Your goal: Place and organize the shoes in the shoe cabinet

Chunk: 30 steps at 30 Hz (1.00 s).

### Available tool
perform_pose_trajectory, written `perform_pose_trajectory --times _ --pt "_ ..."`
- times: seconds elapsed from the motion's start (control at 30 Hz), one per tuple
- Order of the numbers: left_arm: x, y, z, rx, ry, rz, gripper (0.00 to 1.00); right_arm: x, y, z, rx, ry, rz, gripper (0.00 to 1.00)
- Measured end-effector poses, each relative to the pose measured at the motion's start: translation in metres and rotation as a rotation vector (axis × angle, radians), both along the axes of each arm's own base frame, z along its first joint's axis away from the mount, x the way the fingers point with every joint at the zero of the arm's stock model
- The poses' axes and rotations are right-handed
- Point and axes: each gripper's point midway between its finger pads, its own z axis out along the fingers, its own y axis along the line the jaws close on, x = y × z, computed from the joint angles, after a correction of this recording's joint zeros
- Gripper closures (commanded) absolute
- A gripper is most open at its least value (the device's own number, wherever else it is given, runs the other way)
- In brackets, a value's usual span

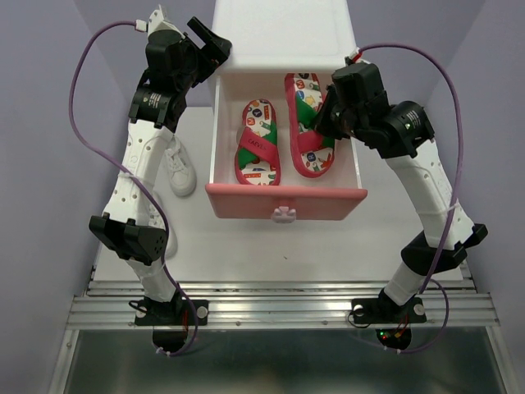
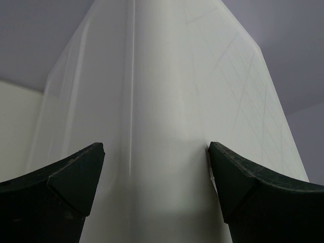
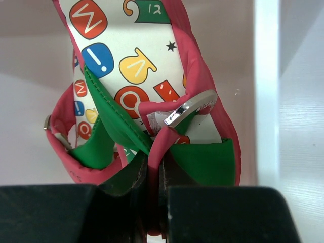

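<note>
Midway through stowing the flip-flops. Pinching the green-red strap hard in the right gripper, over the pulled-out drawer of the shoe cabinet. Holding the right-hand flip-flop up off the drawer floor, not yet set down. Beside it, lying flat, the other flip-flop.

Left gripper spread wide against the cabinet's left front corner, clasping nothing — probably bracing. Out on the table beside the left arm, partly hidden, the white sneakers.

Next, judging from this: set the sandal down, let go of the strap and lift straight up without dragging the sandal askew — then reach for the sneakers.
</note>
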Motion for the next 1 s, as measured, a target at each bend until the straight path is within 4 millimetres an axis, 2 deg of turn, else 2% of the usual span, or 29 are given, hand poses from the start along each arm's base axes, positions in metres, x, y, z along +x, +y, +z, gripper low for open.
perform_pose_trajectory --times 0.17,0.47,0.8,1.0 --pt "0.0 0.0 0.0 0.0 0.0 0.0 0.06 0.0 -0.01 0.0 -0.034 -0.004 -0.034 0.99" --pt "0.0 0.0 0.0 -0.003 0.002 0.002 0.06 -0.005 -0.006 -0.01 -0.061 0.029 -0.028 0.99" --pt "0.0 0.0 0.0 -0.004 0.003 0.008 0.06 -0.015 0.016 -0.042 -0.112 0.117 -0.071 0.99" --pt "0.0 0.0 -0.001 -0.01 0.005 0.01 0.06 -0.021 0.021 -0.04 -0.097 0.105 -0.109 0.99"
